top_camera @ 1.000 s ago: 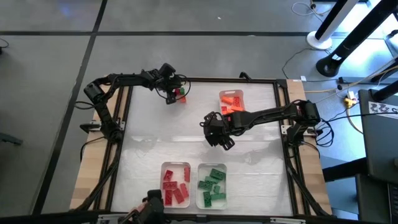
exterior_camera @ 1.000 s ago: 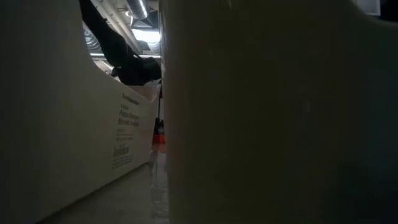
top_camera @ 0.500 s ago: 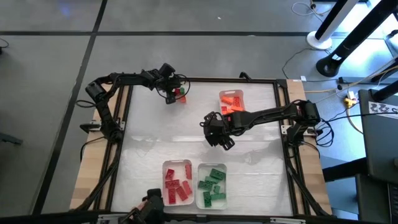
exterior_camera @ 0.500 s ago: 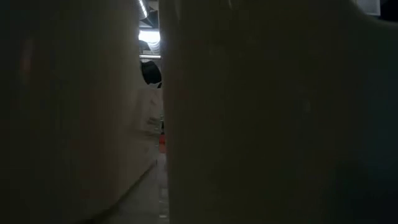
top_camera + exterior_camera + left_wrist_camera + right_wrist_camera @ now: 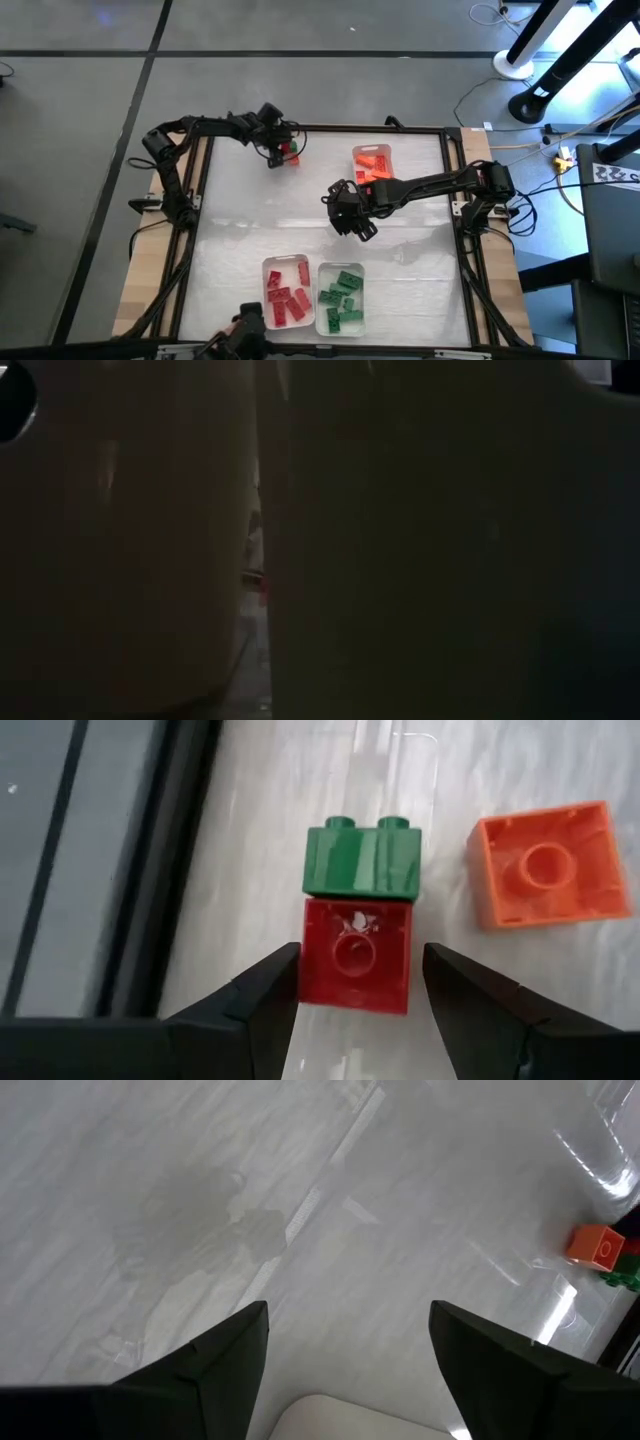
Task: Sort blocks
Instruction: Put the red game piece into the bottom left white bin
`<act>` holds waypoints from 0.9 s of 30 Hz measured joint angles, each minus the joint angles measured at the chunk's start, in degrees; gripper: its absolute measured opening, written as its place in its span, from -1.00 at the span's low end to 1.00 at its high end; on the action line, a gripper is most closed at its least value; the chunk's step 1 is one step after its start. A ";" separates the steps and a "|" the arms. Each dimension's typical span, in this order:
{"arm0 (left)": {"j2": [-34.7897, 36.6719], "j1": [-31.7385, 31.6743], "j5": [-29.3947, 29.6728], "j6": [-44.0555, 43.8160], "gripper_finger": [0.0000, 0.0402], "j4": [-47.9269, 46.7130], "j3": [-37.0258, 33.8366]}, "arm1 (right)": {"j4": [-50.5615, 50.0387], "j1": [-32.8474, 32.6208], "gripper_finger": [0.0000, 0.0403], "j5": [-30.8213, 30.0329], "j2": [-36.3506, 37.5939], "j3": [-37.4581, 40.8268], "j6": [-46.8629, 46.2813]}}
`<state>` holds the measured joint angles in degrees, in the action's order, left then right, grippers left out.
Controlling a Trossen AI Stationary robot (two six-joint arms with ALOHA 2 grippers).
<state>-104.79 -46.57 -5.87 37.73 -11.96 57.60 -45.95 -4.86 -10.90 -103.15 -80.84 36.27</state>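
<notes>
reaching to the far left corner of the table, my left gripper [image 5: 356, 982] straddles a red block [image 5: 356, 955], fingers spread on either side of it with slivers of gap, not clamped. a green block [image 5: 361, 859] touches the red one's far edge, and an orange block [image 5: 547, 867] lies just beside them. my right gripper [image 5: 350, 213] hangs over the middle of the table, fingers wide apart, holding nothing. sorted blocks sit in three white trays: orange tray [image 5: 371, 163] at the far side, red tray [image 5: 283, 292] and green tray [image 5: 341, 297] at the near edge.
</notes>
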 joint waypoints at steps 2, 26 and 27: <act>-0.87 0.00 -0.24 -0.41 -0.01 0.85 -0.02 | -0.01 0.00 0.37 0.00 0.00 0.00 0.00; 5.66 0.02 0.17 -10.57 -0.38 -8.09 -0.07 | 0.69 0.00 0.37 -0.02 0.00 0.00 0.02; 7.02 0.09 0.09 -10.77 -0.38 -10.40 -0.07 | 1.18 0.00 0.37 0.00 0.00 0.00 0.02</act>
<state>-97.76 -46.48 -5.78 26.96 -22.36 57.54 -44.77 -4.86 -10.90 -103.15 -80.84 36.29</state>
